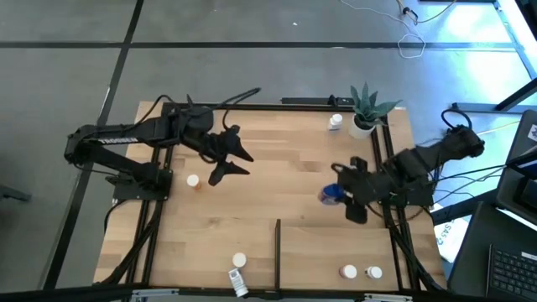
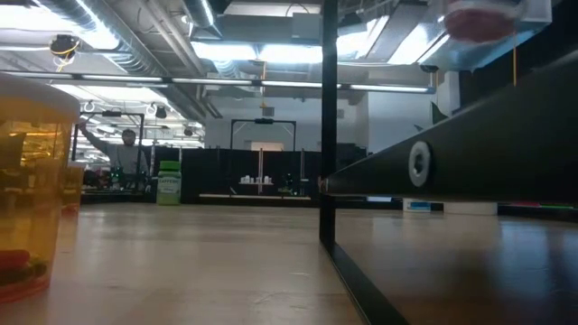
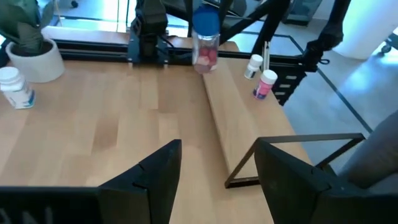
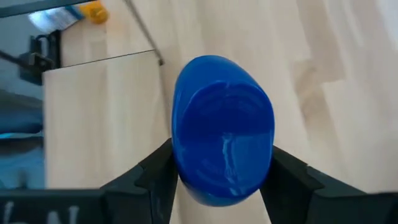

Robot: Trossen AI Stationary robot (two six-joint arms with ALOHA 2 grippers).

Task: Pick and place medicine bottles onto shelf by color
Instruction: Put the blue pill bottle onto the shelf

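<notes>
Blue-capped bottle (image 4: 222,127) filled the right wrist view, pinched between the two dark fingers (image 4: 155,174) of the right gripper (image 1: 342,195), which was closed on its wide cap. From above, this bottle lay right of the black divider bar (image 1: 278,249) and just beside the right frame rail (image 1: 388,159). From the left wrist camera the same bottle (image 3: 205,40) hung clear of the wood, pink contents visible in its clear body. Left gripper (image 1: 235,159) hovered over the planks up and left of the divider bar, its fingers (image 3: 158,177) spread apart with nothing between them. An orange-bodied, white-capped bottle (image 1: 193,180) stood just left of that gripper. Left of the divider bar's near end stood one white-capped bottle (image 1: 239,261), with a second bottle (image 1: 238,281) lying on its side next to it. Right of the divider bar's near end stood two small bottles (image 1: 348,272) and (image 1: 374,273), side by side. Far from the divider bar, a white bottle (image 1: 336,122) stood just beside the potted plant (image 1: 366,109). At table height, a yellow translucent bottle (image 2: 32,181) loomed left of the divider bar (image 2: 330,126); a person (image 2: 126,153) stood in the room behind
</notes>
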